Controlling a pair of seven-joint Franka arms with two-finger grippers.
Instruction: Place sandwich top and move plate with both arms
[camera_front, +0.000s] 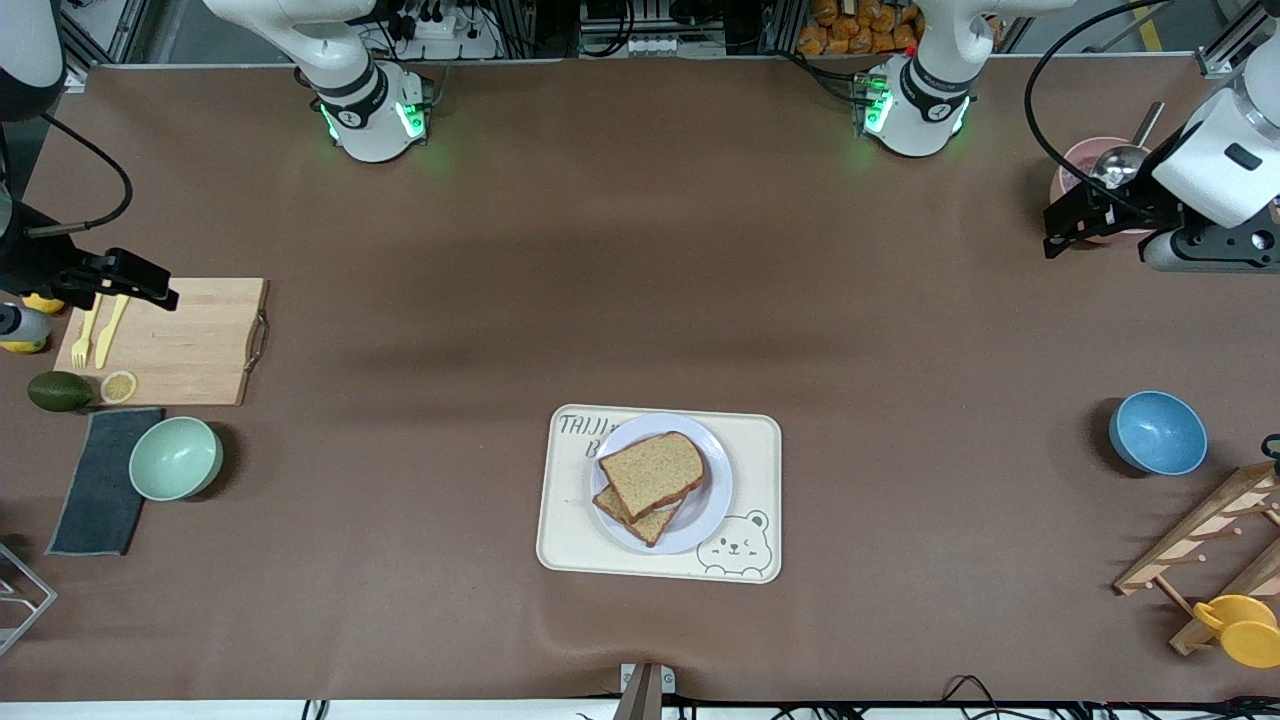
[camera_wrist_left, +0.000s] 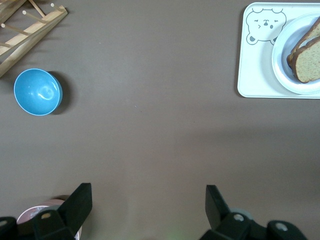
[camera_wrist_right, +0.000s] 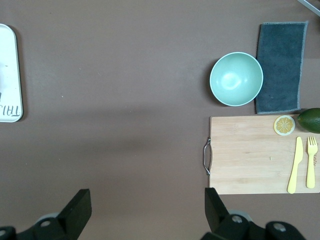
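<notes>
On cream tray (camera_front: 760, 470) near front camera: plate (camera_front: 712, 500), stiff and slippery-looking, best pinched at opposite rims; sandwich top (camera_front: 652, 470) on it (soft, light). Left gripper (camera_wrist_left: 149, 210) and right gripper (camera_wrist_right: 148, 210) spread, parked at table ends.

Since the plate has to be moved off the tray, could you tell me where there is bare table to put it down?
Bare table runs from the tray to the blue bowl, and from the tray to the green bowl. The table's ends are crowded: cutting board, wooden rack.

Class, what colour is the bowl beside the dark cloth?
Pale mint green bowl, clearest in the right wrist view.
</notes>
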